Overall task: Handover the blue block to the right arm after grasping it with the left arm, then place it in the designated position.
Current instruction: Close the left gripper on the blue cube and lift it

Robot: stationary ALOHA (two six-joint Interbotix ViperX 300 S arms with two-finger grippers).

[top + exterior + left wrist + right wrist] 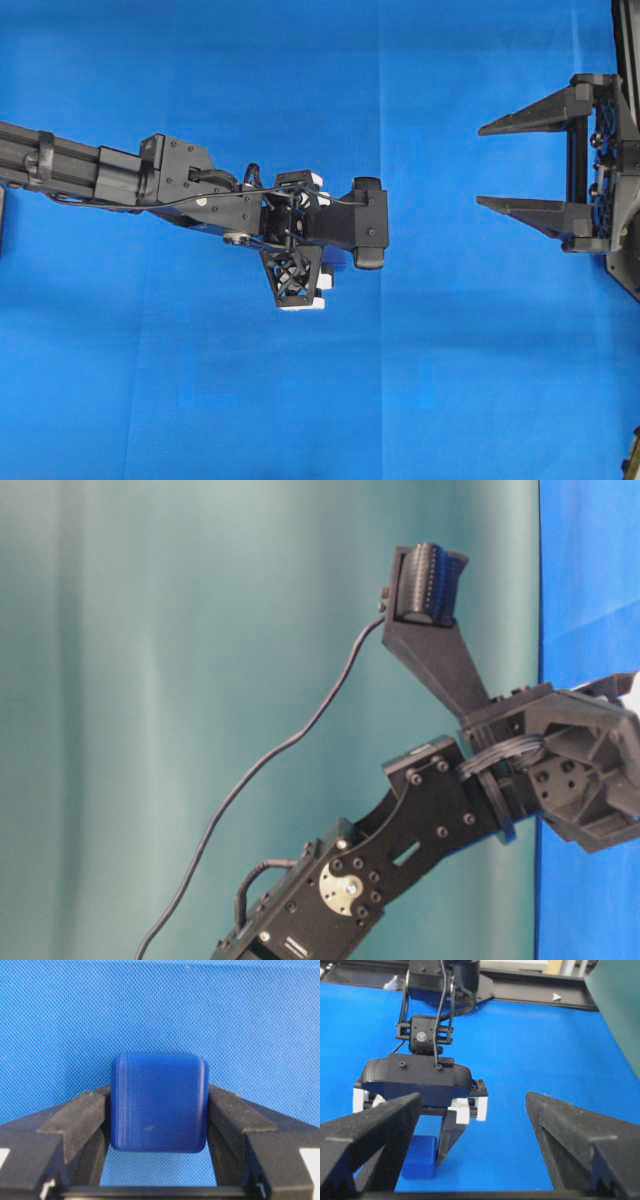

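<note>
Left gripper [158,1135]: fingers [82,1115] flank block [159,1102], touching both sides, on cloth [160,1005]. We see right gripper [500,165] spread wide at three o'clock.

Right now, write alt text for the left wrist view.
A dark blue block sits between the two black fingers of the left tool, which press against its sides. Bright blue cloth fills the background.
</note>
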